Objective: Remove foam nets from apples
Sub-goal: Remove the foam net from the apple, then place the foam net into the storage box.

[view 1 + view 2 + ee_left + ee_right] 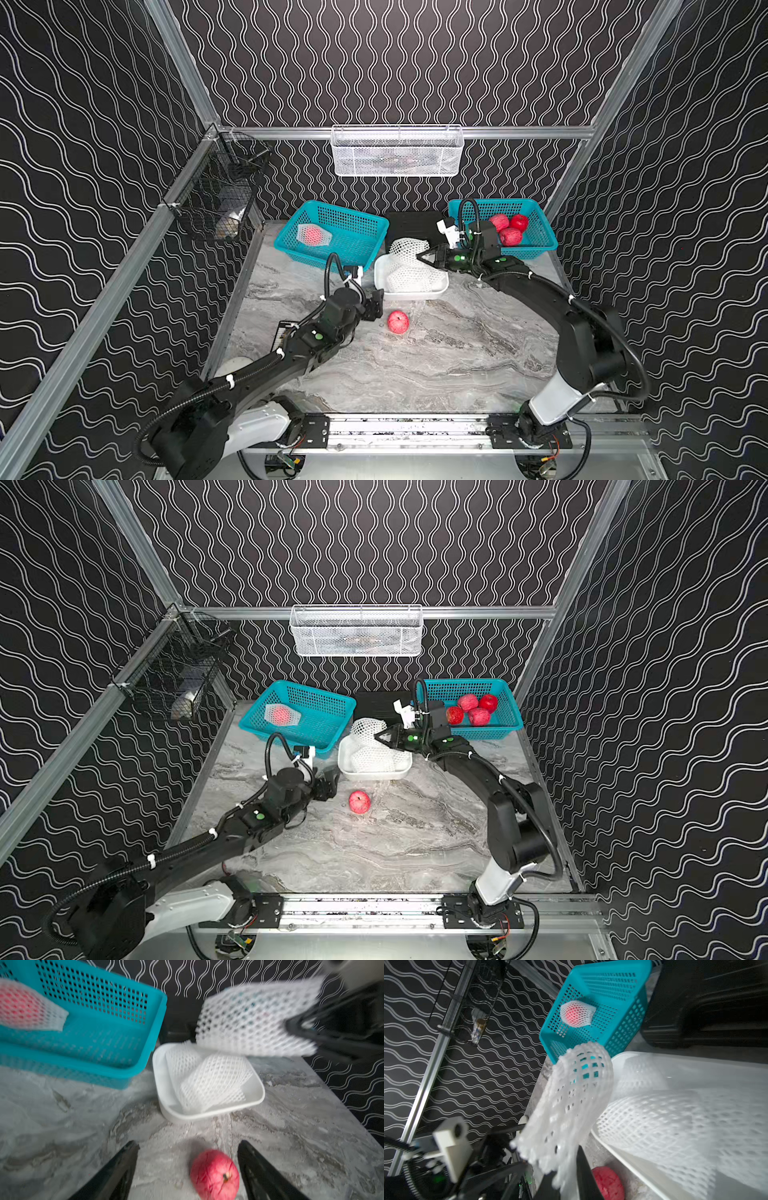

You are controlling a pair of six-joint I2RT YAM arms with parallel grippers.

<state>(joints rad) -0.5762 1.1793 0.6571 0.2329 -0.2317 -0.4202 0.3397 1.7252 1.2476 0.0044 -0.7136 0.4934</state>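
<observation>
Two slender robot arms, mostly matte black. The left arm (291, 353) and right arm (536, 291) each grow from a rounded white base segment (257, 424) fixed to a black mounting plate (316, 430) dotted with small screws. A ribbed black cable (331, 256) runs along each arm, cinched with white zip ties (230, 380), and arches in a loop just behind the hand. A round green dot (319, 336) marks the housing behind each hand, near a small white camera bracket (445, 227). The left hand (187, 1142) and right hand (420, 256) end in black, tapering, wedge-shaped fingers (116, 1169).
</observation>
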